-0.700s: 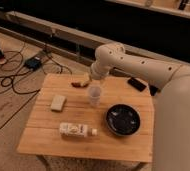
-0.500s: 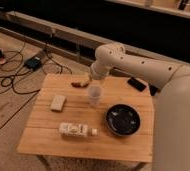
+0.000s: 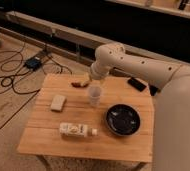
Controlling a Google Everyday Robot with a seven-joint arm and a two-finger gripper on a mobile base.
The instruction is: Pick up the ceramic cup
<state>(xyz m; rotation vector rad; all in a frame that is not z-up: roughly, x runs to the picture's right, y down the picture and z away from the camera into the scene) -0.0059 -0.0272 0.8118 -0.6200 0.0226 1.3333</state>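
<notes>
The ceramic cup (image 3: 94, 95) is a small pale tumbler standing upright near the middle of the wooden table (image 3: 43, 135). My gripper (image 3: 92, 81) hangs from the white arm right above the cup's rim, at its far side. The arm reaches in from the right and its wrist hides the fingers.
A round black bowl (image 3: 122, 119) sits right of the cup. A white labelled bottle (image 3: 77, 130) lies on its side near the front. A pale sponge-like block (image 3: 58, 102) lies at left. A reddish item (image 3: 79, 83) and a black flat object (image 3: 137, 83) lie at the back. Cables cover the floor at left.
</notes>
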